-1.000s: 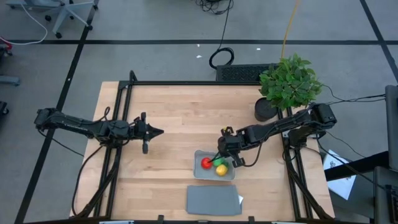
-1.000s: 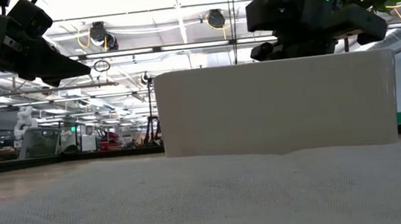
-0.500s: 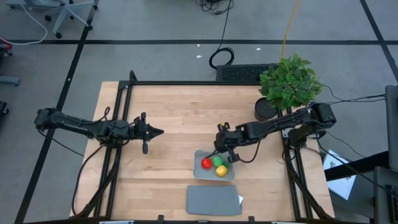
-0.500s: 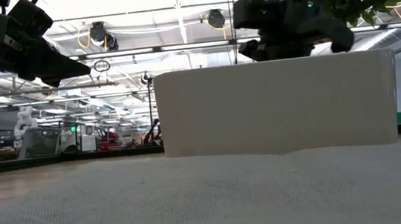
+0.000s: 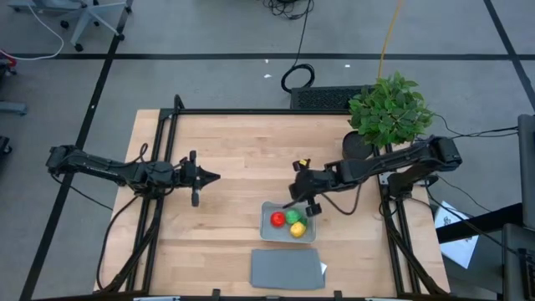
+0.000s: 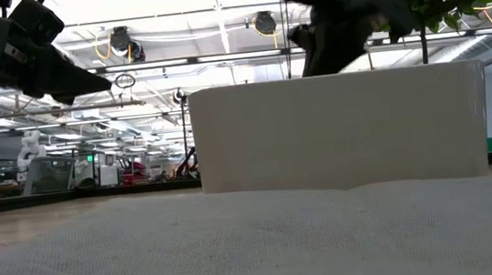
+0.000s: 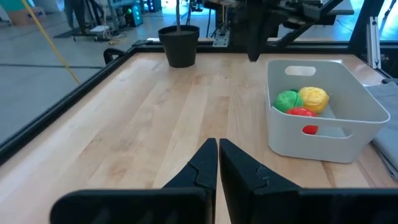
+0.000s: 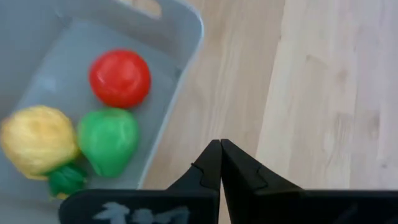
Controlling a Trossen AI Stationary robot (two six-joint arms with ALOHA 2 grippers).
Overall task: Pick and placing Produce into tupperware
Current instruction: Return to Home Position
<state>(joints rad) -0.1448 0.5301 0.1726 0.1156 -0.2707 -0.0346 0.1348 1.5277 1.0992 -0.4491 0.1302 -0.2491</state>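
Though set as a pick-and-place job, reads now as the return-to-rest step, with all three toy pieces already inside the shallow translucent grey-blue rectangular plastic container (image 7: 336, 140). Within that container: the round red toy piece (image 8: 119, 78) and the round green toy piece (image 8: 107, 149) just beside each other, and the yellow toy piece with the green tip (image 8: 38, 140) touching the green one on the side away from the container's far rim. Folded grey cloth lying just beside the container's near edge.

Calls next (a judgement, not a thing seen) for carrying the right tool (image 8: 220, 149) up and away from the container and folding that arm back toward its base. Worth keeping clear of the container's wall and of the leafy green potted plant (image 5: 390, 109) beyond the container's far right corner.

Right arm: stretched out from its base across the wooden counter (image 5: 242, 150) toward the container, wrist tipped downward. Right tool: raised above the height of the container's rim, tips over bare wood just beside the far rim, fingers pressed together on nothing.

Left arm: waiting well apart from the container, off its left side. Left tool (image 7: 218, 149): held above the counter, aimed toward the container, fingers likewise together and empty.
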